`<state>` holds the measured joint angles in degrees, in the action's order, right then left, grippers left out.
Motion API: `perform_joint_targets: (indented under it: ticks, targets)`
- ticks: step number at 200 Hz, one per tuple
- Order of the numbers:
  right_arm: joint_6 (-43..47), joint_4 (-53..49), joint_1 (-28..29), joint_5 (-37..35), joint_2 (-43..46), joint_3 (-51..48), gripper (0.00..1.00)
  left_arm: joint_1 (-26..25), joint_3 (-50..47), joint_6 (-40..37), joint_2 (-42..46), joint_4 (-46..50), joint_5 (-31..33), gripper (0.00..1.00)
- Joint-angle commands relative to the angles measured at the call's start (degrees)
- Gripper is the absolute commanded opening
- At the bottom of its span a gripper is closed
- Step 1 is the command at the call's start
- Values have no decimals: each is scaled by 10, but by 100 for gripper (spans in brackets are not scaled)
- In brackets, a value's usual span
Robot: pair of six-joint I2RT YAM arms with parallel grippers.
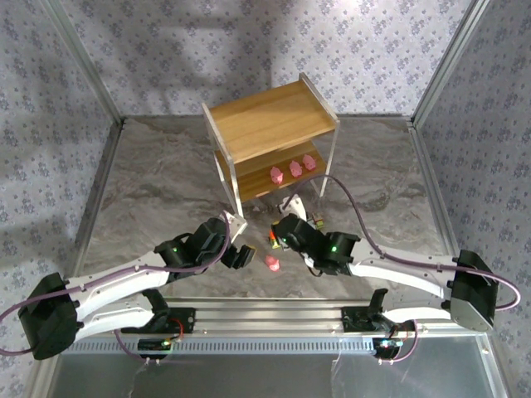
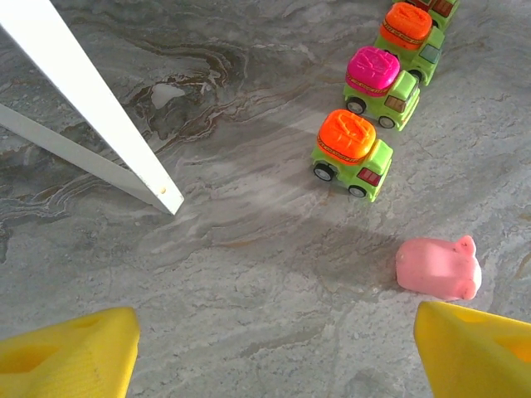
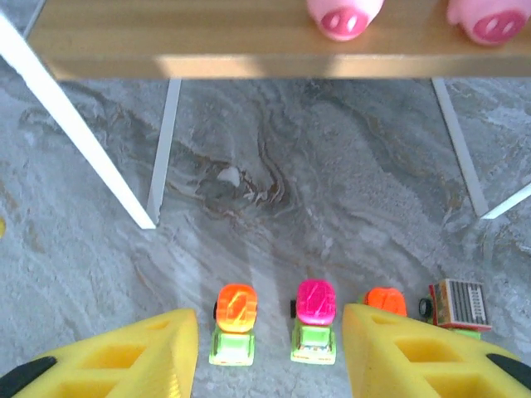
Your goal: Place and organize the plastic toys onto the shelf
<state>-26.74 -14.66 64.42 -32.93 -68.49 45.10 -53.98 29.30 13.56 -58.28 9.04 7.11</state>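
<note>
The shelf (image 1: 274,124) stands at the middle back, with three pale-pink figures (image 1: 292,170) on its lower tier. A fourth pink figure (image 1: 271,264) lies on the table; in the left wrist view this pink figure (image 2: 438,267) sits just beyond the right fingertip of my open, empty left gripper (image 2: 278,356). Yellow-green trucks stand in a row on the floor. My right gripper (image 3: 270,322) is part open well above them, its fingers straddling the orange-topped truck (image 3: 235,325) and the magenta-topped truck (image 3: 315,323). Another orange-topped truck (image 3: 384,300) is partly hidden behind the right finger, with a brown-topped truck (image 3: 455,305) beside it.
White shelf legs (image 3: 79,133) come down to the marbled table just beyond the trucks, and one leg (image 2: 91,99) ends ahead-left of my left gripper. The lower shelf board (image 3: 207,37) overhangs the far side. Patterned walls enclose the table.
</note>
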Motion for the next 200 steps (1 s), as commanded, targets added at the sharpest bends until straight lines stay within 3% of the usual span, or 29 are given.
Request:
perform_joint_targets:
  ticks: [1,87,200]
  targets:
    - [-40,-14,19,-28,12,-19,52,6,14,10,-4,7,9,86]
    - [-82,12,88,-31,12,-70,57,12,16,13,-10,11,11,86]
    - [-144,10,128,-46,-11,-95,60,14,18,14,-15,12,14,86]
